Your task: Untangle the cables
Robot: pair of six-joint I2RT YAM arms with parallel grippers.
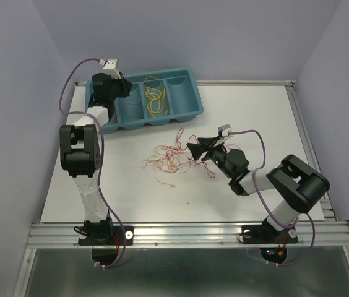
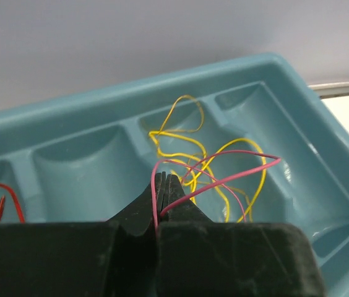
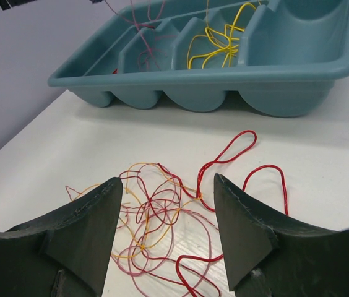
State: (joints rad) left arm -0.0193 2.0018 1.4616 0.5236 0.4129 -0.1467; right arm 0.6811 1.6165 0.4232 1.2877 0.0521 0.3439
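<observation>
1. Where the left gripper (image 2: 164,180) hangs over the tray (image 2: 100,99), its jaws are pressed together, and a pink cable (image 2: 224,180) is pinched between them.
2. A bunch of yellow cables (image 2: 174,142) is seen lying in one tray compartment, the second from the right end in the top view.
3. The right gripper (image 3: 167,182) is held low over the table (image 3: 323,142), its jaws apart with nothing gripped.
4. A tangle of red, orange and pink cables (image 3: 162,199) is spread on the table just ahead of it, apart from the tray.

Smooth plastic tray (image 3: 193,77), matt rough fingers (image 3: 81,241)
</observation>
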